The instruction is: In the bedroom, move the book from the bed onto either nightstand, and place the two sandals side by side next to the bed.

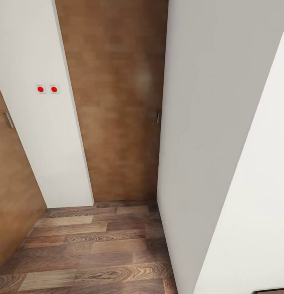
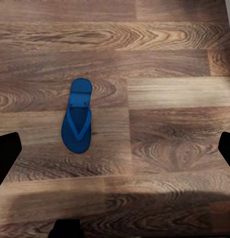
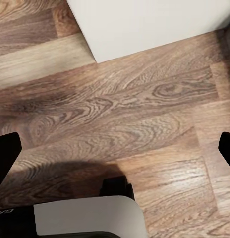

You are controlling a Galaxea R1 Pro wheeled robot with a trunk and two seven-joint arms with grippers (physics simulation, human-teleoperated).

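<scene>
The head camera is facing a tan door (image 1: 117, 102) between white walls (image 1: 207, 122), with two red wall switches (image 1: 47, 89) to its left. One blue sandal (image 2: 78, 116) is lying flat on the plank floor (image 2: 169, 99), well apart from the left claw (image 2: 115, 148), whose fingers are standing wide and holding nothing. The right claw (image 3: 115, 148) is likewise gaping empty over bare floor. Judgement: book and sandals are awaiting placement; nothing appears complete
</scene>
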